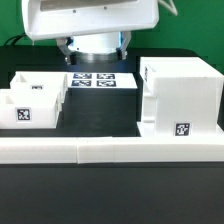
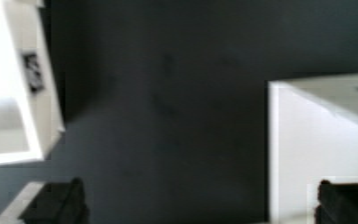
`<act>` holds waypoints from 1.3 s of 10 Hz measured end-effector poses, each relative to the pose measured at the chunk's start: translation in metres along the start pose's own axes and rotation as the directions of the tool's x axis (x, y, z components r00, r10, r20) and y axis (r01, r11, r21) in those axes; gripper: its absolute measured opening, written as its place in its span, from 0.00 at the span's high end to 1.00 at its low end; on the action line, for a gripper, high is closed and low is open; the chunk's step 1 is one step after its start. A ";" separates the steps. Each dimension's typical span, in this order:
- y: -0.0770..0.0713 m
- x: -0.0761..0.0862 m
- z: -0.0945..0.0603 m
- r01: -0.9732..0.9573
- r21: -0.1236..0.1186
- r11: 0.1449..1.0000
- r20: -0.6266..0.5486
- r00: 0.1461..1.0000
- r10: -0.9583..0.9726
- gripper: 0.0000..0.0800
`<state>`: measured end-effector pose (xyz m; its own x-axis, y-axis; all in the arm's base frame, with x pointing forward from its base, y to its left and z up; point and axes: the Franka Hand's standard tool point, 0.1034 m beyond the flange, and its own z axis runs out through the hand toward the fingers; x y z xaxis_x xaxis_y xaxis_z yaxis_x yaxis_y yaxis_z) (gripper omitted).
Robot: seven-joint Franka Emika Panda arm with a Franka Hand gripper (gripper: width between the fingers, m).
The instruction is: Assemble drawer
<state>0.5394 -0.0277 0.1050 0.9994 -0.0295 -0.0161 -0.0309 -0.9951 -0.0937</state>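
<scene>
The white drawer casing stands tall at the exterior view's right, with a tag low on its front. Two shallow white trays sit at the exterior view's left, one behind and one in front, each with a tag. In the wrist view a tray lies to one side and the casing to the other, with dark table between. My gripper is open and empty, its black fingertips far apart over the dark gap. It touches nothing.
The long low white border wall runs across the front. The marker board lies flat between the trays and the casing. The arm's white body fills the top of the exterior view.
</scene>
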 end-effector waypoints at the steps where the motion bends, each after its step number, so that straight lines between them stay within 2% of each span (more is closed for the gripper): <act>1: 0.004 -0.008 0.007 -0.008 -0.011 1.000 0.001 1.000 0.008 0.19; 2: 0.010 -0.013 0.013 -0.007 -0.026 1.000 -0.018 1.000 0.007 0.19; 4: 0.038 -0.025 0.027 0.088 -0.048 0.995 -0.020 0.996 -0.089 0.19; 6: 0.054 -0.027 0.039 0.107 -0.048 0.993 -0.001 0.994 -0.107 0.19; 11: 0.057 -0.026 0.042 0.120 -0.046 0.992 0.007 0.993 -0.120 0.19; 12: 0.062 -0.025 0.040 0.142 -0.041 0.989 0.014 0.990 -0.142 0.19; 13: 0.071 -0.028 0.051 0.146 -0.057 0.988 0.000 0.989 -0.146 0.19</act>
<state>0.5085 -0.0927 0.0479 0.9933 0.1160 -0.0021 0.1158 -0.9925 -0.0384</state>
